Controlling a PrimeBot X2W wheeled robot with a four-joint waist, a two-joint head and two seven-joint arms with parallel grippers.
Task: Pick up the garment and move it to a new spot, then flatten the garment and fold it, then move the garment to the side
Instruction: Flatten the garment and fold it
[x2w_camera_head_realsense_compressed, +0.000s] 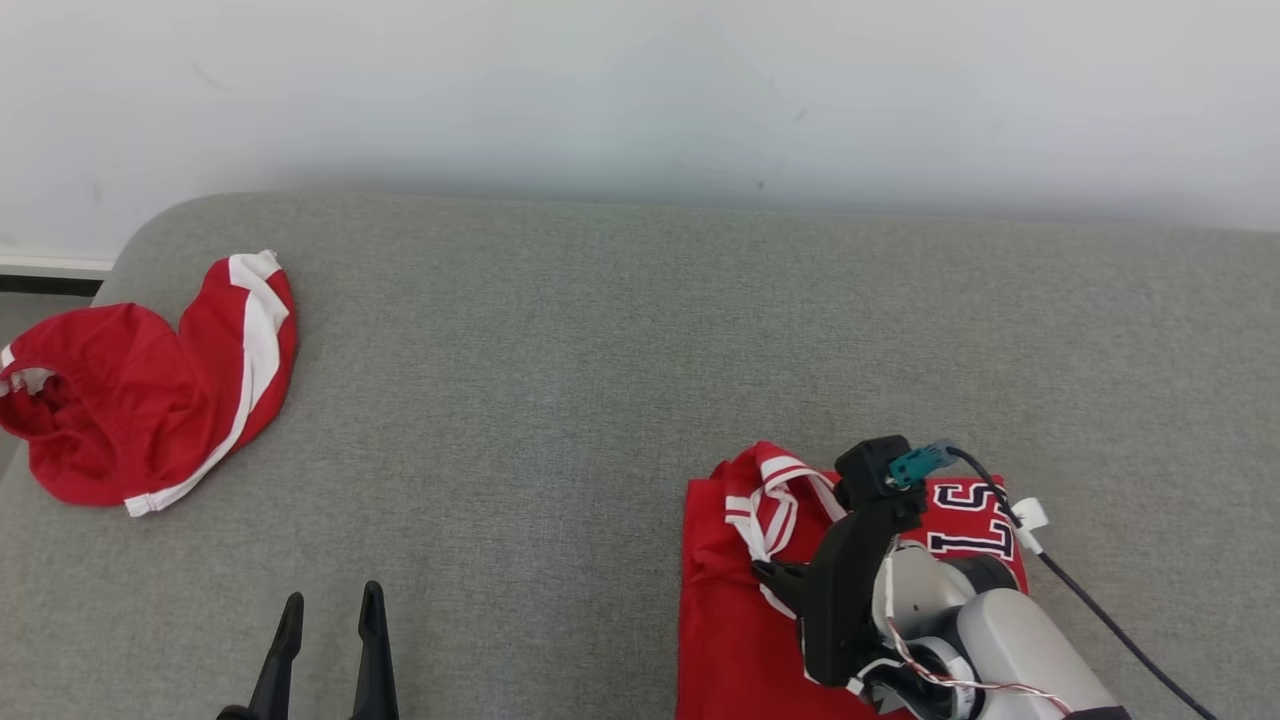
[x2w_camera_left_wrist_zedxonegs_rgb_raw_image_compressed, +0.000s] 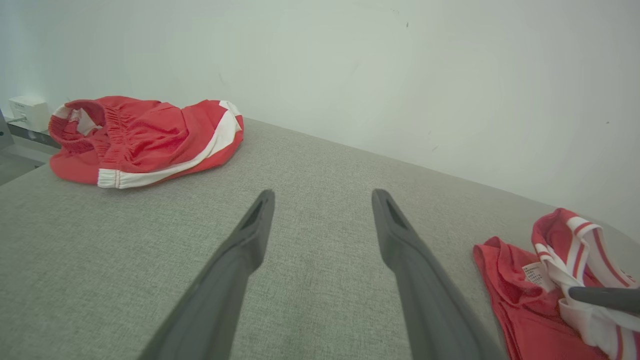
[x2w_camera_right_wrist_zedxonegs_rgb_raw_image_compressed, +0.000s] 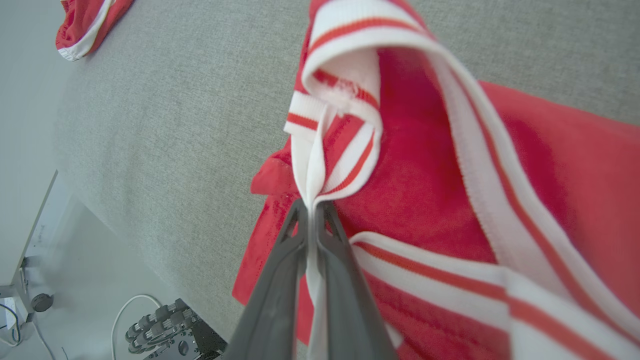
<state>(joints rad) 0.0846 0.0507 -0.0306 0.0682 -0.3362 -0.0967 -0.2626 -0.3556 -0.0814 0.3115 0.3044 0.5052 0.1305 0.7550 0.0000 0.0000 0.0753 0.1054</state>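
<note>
On the near right part of the grey woven surface (x2w_camera_head_realsense_compressed: 620, 330) lies a red knit jersey (x2w_camera_head_realsense_compressed: 730, 620), its body spread fairly flat and running off the lower edge of the head view. White rib trim (x2w_camera_right_wrist_zedxonegs_rgb_raw_image_compressed: 480, 165) with thin red stripes borders its openings. One loop of this trim stands up from the cloth in a bunched fold at the jersey's far left corner. Dark letters outlined in white (x2w_camera_head_realsense_compressed: 965, 520) show on the jersey's far right part, partly hidden by the arm. A small white printed label (x2w_camera_left_wrist_zedxonegs_rgb_raw_image_compressed: 532, 272) sits inside the cloth beside the trim.

The right gripper (x2w_camera_right_wrist_zedxonegs_rgb_raw_image_compressed: 312, 212) reaches across the jersey. Its two dark fingers are pressed together on a pinched fold of the striped trim, which passes between them. A dark cable (x2w_camera_head_realsense_compressed: 1100, 610) trails from the wrist toward the surface's near right edge.

The left gripper (x2w_camera_head_realsense_compressed: 332, 597) is over the near left part of the surface, well apart from the jersey. Its fingers stand wide apart with nothing between them.

Red shorts with a white side stripe (x2w_camera_head_realsense_compressed: 130, 400) lie crumpled at the far left corner of the surface, elastic waistband gathered, partly overhanging the left edge. A plain pale wall (x2w_camera_head_realsense_compressed: 640, 90) rises behind the surface's far edge.
</note>
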